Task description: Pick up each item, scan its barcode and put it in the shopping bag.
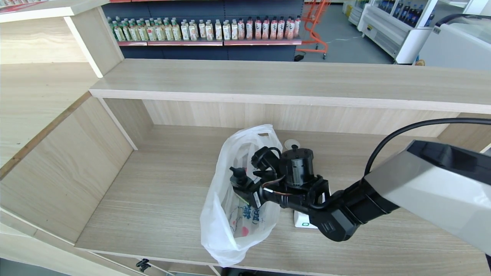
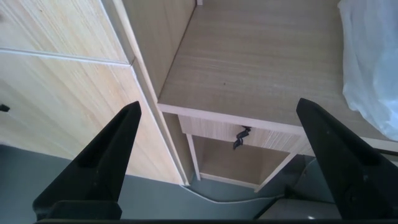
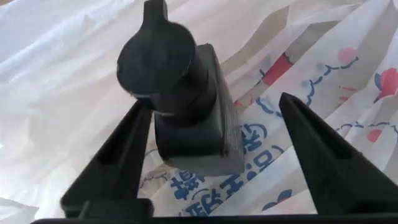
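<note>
A white plastic shopping bag (image 1: pixel 218 207) stands open in the middle of the wooden counter (image 1: pixel 153 199). My right gripper (image 1: pixel 245 191) reaches into its mouth. In the right wrist view this gripper (image 3: pixel 216 102) is open, and a black bottle with a round black cap (image 3: pixel 186 118) sits between its fingers, close against one finger and apart from the other. The bottle (image 1: pixel 239 177) pokes up inside the bag. Under it is the bag's white plastic with red and blue print (image 3: pixel 348 81). My left gripper (image 2: pixel 219 104) hangs open and empty off the counter's near left corner, above the floor.
A white box-shaped device (image 1: pixel 305 222) sits on the counter under my right arm, beside the bag. A small round white object (image 1: pixel 291 145) lies to the right of the bag's far end. A raised ledge (image 1: pixel 291 82) and side walls enclose the counter. A drawer with a key (image 2: pixel 241 135) is under the front edge.
</note>
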Motion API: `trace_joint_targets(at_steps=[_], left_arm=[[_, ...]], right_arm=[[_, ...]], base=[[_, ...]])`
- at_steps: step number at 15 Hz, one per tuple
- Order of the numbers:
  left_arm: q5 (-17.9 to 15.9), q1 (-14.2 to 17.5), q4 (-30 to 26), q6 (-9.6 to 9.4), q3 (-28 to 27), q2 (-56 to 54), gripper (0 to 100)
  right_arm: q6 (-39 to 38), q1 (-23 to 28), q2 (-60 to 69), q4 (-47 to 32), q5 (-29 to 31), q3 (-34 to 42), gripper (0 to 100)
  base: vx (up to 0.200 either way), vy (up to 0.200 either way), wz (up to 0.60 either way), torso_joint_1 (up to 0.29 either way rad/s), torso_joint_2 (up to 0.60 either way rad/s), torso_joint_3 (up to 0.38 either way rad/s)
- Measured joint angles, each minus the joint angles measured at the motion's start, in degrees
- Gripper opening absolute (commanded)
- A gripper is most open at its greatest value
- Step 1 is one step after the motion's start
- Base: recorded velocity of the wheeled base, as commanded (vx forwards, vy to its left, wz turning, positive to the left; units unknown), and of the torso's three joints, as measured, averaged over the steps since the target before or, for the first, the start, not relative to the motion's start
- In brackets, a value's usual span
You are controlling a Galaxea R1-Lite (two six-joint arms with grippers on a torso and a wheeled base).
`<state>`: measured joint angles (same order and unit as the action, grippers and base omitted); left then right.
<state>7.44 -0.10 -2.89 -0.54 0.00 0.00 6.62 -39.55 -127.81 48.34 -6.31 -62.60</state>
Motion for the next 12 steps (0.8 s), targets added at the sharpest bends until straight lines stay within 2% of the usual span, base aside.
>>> trace_joint_targets(at_steps=[4, 7, 10, 12], left_arm=[[0.0, 0.0, 0.0, 0.00, 0.0, 0.0, 100], [0.0, 0.0, 0.0, 0.00, 0.0, 0.0, 100], [0.0, 0.0, 0.0, 0.00, 0.0, 0.0, 100], [0.0, 0.0, 0.0, 0.00, 0.0, 0.0, 100]], right_arm=[[-14.1, 1.3, 2.2, -0.5, -1.1, 0.6, 100], [-23.2, 2.8, 7.7, -0.6, -1.2, 4.1, 100], [-25.4, 3.5, 18.2, -2.0, -2.0, 12.5, 100], [-24.7, 5.4, 27.4, -6.3, -2.2, 17.3, 100]], base=[[0.000, 0.000, 0.00, 0.000, 0.00, 0.000], [0.000, 0.000, 0.00, 0.000, 0.00, 0.000], [0.000, 0.000, 0.00, 0.000, 0.00, 0.000], [0.000, 0.000, 0.00, 0.000, 0.00, 0.000]])
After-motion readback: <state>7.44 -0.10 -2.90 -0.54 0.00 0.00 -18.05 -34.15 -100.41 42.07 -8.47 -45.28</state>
